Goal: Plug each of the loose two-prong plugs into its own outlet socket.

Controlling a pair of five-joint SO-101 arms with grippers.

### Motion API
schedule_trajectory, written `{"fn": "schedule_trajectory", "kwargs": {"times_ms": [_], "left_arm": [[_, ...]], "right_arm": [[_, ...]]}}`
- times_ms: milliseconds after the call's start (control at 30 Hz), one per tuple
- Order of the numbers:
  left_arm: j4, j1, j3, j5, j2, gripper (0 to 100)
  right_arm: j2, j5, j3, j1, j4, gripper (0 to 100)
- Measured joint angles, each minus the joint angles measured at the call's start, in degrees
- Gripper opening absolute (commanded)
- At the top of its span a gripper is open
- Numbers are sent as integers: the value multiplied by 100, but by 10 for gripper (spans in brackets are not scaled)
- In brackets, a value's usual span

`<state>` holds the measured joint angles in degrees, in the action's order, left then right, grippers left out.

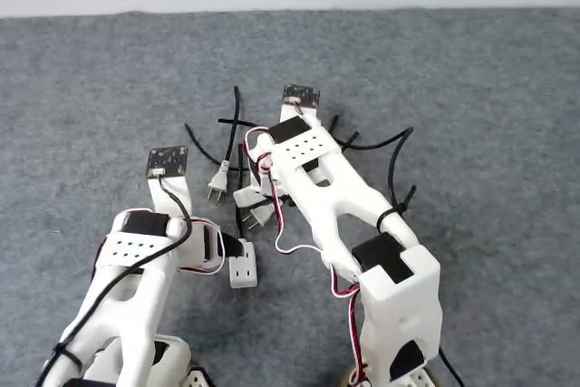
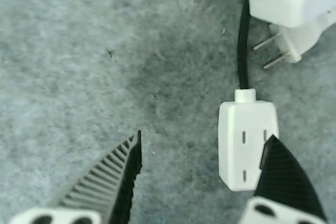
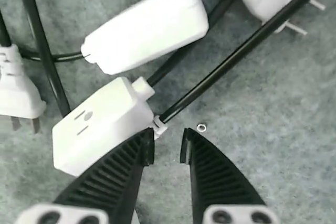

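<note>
A white outlet socket (image 2: pixel 245 140) lies flat on the grey tabletop (image 2: pixel 79 51) with its slots facing up. Its black cord (image 2: pixel 242 40) runs away toward a loose two-prong plug (image 2: pixel 300 38) just beyond. The left end effector (image 2: pixel 205 142) hangs over this socket with its jaws spread wide. One finger overlaps the socket's long edge and the other stands well off over bare tabletop.

In the tangle of cords, a second socket (image 3: pixel 100 129) rests against a white block (image 3: pixel 147 27). A further plug (image 3: pixel 18 95) lies near it with its prongs free. The right end effector (image 3: pixel 167 141) sits low by the second socket's cord end, its jaws narrow and holding nothing.

The step in hand looks like pinning a socket so that a plug can be pushed in. The left arm should shift sideways until the socket is centred between its fingers. It should then close across the short width and keep the slots uncovered. The right arm would need to open wider and take a plug by its body, not its cord. With the prongs lined up with the slots, it should press straight in without twisting
</note>
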<state>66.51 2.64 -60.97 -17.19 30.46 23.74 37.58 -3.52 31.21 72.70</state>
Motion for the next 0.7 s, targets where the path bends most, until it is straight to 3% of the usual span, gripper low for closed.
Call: {"fn": "schedule_trajectory", "kwargs": {"times_ms": [700], "left_arm": [[62, -237, 105, 273, -18, 344]], "right_arm": [[448, 35, -404, 264, -185, 104]]}}
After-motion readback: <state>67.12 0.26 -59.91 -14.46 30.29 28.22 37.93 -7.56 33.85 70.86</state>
